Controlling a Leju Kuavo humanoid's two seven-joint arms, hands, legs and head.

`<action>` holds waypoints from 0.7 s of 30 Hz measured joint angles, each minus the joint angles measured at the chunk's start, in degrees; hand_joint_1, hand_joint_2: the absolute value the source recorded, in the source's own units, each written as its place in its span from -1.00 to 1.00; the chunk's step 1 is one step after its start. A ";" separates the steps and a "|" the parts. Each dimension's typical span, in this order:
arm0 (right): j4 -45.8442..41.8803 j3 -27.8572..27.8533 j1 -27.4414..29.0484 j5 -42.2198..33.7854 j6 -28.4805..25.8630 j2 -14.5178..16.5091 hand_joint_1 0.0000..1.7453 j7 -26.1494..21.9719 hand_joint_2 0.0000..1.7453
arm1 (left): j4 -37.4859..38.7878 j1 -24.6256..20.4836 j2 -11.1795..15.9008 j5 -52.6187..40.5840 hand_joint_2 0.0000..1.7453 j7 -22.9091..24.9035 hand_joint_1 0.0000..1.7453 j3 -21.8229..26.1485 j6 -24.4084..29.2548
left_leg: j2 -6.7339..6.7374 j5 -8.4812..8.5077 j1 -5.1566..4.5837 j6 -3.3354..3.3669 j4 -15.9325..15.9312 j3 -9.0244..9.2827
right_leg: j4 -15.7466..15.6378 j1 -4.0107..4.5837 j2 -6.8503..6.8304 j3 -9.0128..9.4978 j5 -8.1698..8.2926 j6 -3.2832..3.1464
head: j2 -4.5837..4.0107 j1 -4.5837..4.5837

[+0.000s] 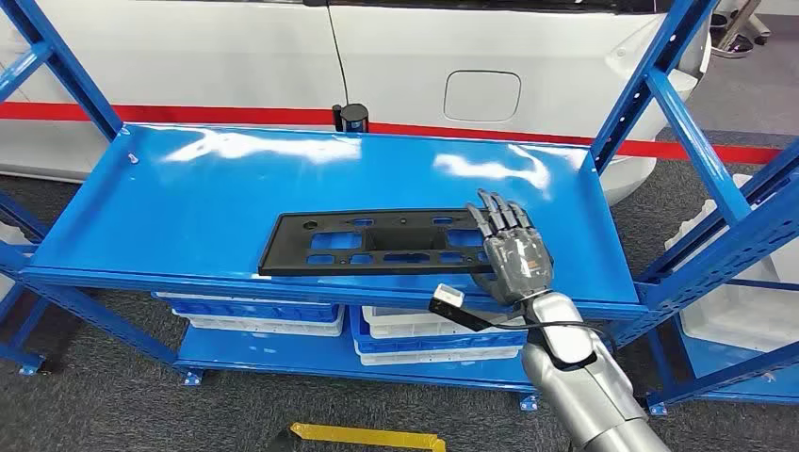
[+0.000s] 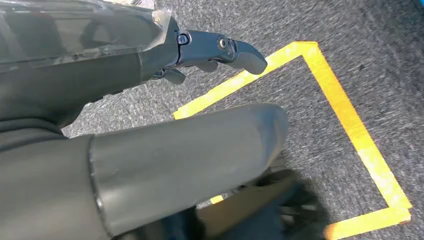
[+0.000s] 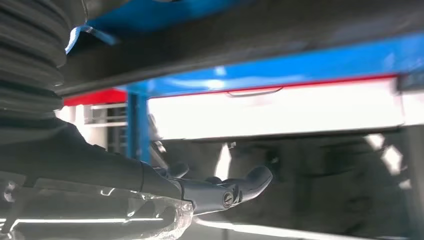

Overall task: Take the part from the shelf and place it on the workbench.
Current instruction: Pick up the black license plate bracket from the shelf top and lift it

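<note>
The part (image 1: 367,242) is a flat black plastic panel with several cut-outs, lying near the front edge of the blue shelf board (image 1: 188,188). My right hand (image 1: 513,254) is at the panel's right end with its fingers stretched out straight over it, gripping nothing. In the right wrist view the panel (image 3: 250,40) runs as a dark band close to the hand (image 3: 220,190), whose fingers are extended. My left hand (image 2: 200,55) hangs over the grey floor, fingers apart and holding nothing.
Blue shelf uprights (image 1: 678,113) stand on the right and left. White and blue bins (image 1: 264,315) sit on the lower level. A white car (image 1: 424,56) stands behind the shelf. Yellow tape (image 2: 350,120) marks the carpet floor.
</note>
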 joint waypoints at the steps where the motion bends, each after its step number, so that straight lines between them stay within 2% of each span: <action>1: 0.08 0.18 0.00 -0.01 0.05 0.15 -1.00 -0.02 1.00 | -0.01 -0.01 0.03 -0.03 -1.00 0.01 -1.00 -0.08 0.00 | 0.02 1.09 0.03 -0.08 -1.23 0.35 | 0.15 -0.04 0.04 0.03 -0.16 0.04 | 0.00 0.01; 2: 0.14 0.35 0.01 -0.01 0.11 0.30 -1.00 -0.03 1.00 | -0.01 -0.02 0.06 -0.08 -1.00 0.01 -1.00 -0.16 -0.01 | 0.04 2.46 0.12 -0.20 -3.22 1.11 | 0.35 -0.10 0.08 0.05 -0.34 0.15 | 0.00 0.02; 3: 0.28 0.70 0.01 -0.02 0.22 0.61 -0.99 -0.06 1.00 | -0.02 -0.04 0.13 -0.17 -1.00 0.01 -1.00 -0.31 -0.02 | 0.10 4.90 0.32 -0.48 -6.95 2.53 | 0.83 -0.18 0.18 0.08 -0.75 0.37 | 0.00 0.02; 4: 0.41 1.02 -0.02 -0.03 0.35 0.90 -0.57 -0.07 1.00 | -0.01 -0.08 0.09 -0.27 -1.00 -0.07 -1.00 -0.47 -0.05 | 0.05 6.56 0.52 -0.86 -10.53 4.12 | 1.42 0.08 0.28 -0.07 -1.25 0.77 | 0.00 0.00; 5: 0.53 1.35 -0.08 -0.07 0.48 1.20 -0.07 -0.09 1.00 | -0.03 -0.11 0.05 -0.35 -1.00 -0.28 -1.00 -0.63 -0.10 | -0.05 7.72 0.77 -0.87 -13.40 5.42 | 2.18 0.35 0.40 -0.30 -1.69 1.13 | 0.00 -0.02; 6: 0.64 1.61 -0.15 -0.14 0.59 1.47 0.43 -0.14 1.00 | -0.04 -0.11 -0.03 -0.39 -1.00 -0.61 -1.00 -0.78 -0.12 | -0.15 8.06 0.96 -0.78 -14.89 6.13 | 2.75 0.69 0.53 -0.58 -1.98 1.43 | 0.00 -0.02; 7: 0.76 1.89 -0.23 -0.26 0.65 1.70 0.92 -0.20 1.00 | -0.05 -0.12 -0.15 -0.37 -1.00 -1.15 -1.00 -0.90 -0.10 | -0.30 7.80 1.00 -0.56 -15.06 6.24 | 3.12 1.02 0.65 -0.87 -2.12 1.62 | 0.00 0.00; 8: 0.93 2.18 -0.28 -0.40 0.68 1.90 1.00 -0.28 1.00 | -0.09 -0.11 -0.20 -0.24 -1.00 -1.88 -1.00 -0.98 -0.03 | -0.35 7.88 1.04 -0.17 -15.01 6.19 | 3.33 0.97 0.73 -1.09 -2.21 1.76 | 0.00 0.07; 10: 1.37 2.79 -0.34 -0.71 0.65 2.25 0.93 -0.37 1.00 | -0.10 -0.13 -0.33 0.31 -1.00 -3.91 -1.00 -1.06 0.30 | -0.39 7.73 0.91 0.31 -14.84 6.17 | 4.08 0.66 0.64 -1.66 -2.88 2.12 | 0.00 0.17; 11: 1.61 3.07 -0.42 -0.84 0.62 2.45 0.88 -0.38 1.00 | -0.11 -0.18 -0.38 0.66 -1.00 -5.13 -1.00 -1.09 0.66 | -0.39 7.65 0.89 0.58 -14.80 6.19 | 5.85 0.45 0.53 -2.56 -3.87 2.25 | 0.00 0.21; 12: 1.81 3.34 -0.52 -0.95 0.56 2.69 0.84 -0.34 1.00 | -0.12 -0.23 -0.42 0.92 -1.00 -6.47 -1.00 -1.12 1.35 | -0.39 7.59 0.86 0.82 -14.83 6.22 | 8.88 0.28 0.42 -3.98 -5.27 2.29 | 0.00 0.24; 14: 2.23 3.93 -0.61 -1.00 0.43 3.07 0.81 -0.25 1.00 | -0.13 -0.29 -0.44 1.14 -1.00 -9.01 -1.00 -1.26 3.94 | -0.30 7.55 0.75 0.97 -14.85 6.24 | 17.42 0.13 0.33 -8.13 -8.58 2.24 | 0.00 0.25; 15: 2.47 4.26 -0.54 -0.98 0.39 3.19 0.81 -0.21 1.00 | -0.13 -0.29 -0.46 1.14 -0.50 -9.94 -1.00 -1.39 5.51 | -0.27 7.54 0.66 1.00 -14.85 6.27 | 20.59 0.11 0.32 -9.72 -9.55 2.27 | 0.00 0.23; 16: 2.72 4.55 -0.46 -0.99 0.38 3.25 0.78 -0.20 1.00 | -0.13 -0.28 -0.50 1.14 0.00 -10.59 -1.00 -1.55 6.95 | -0.27 7.52 0.54 1.02 -14.88 6.34 | 21.67 0.11 0.32 -10.31 -9.64 2.36 | 0.00 0.21; 17: 2.97 4.80 -0.45 -1.05 0.38 3.31 0.75 -0.22 1.00 | -0.13 -0.27 -0.55 1.15 0.50 -11.12 -1.00 -1.73 8.07 | -0.31 7.52 0.41 1.03 -14.96 6.48 | 20.23 0.20 0.32 -9.64 -8.82 2.44 | 0.00 0.20; 18: 3.20 4.99 -0.58 -1.14 0.36 3.37 0.73 -0.28 1.00 | -0.13 -0.26 -0.60 1.18 1.00 -11.60 -1.00 -1.90 8.87 | -0.34 7.54 0.25 1.06 -15.15 6.73 | 16.46 0.41 0.33 -7.77 -7.31 2.34 | 0.00 0.20; 20: 3.66 5.33 -1.15 -1.46 0.30 3.53 0.74 -0.51 1.00 | -0.13 -0.22 -0.95 1.23 1.00 -12.42 -1.00 -2.21 10.21 | -0.36 7.68 0.18 1.15 -15.74 7.32 | 7.17 1.22 0.39 -2.89 -4.24 1.22 | 0.00 0.08; 21: 3.88 5.49 -1.50 -1.60 0.25 3.61 0.76 -0.66 1.00 | -0.12 -0.21 -1.20 1.23 1.00 -12.64 -1.00 -2.34 10.80 | -0.35 7.78 0.22 1.12 -15.99 7.52 | 4.07 1.68 0.47 -1.21 -3.29 0.63 | 0.00 0.05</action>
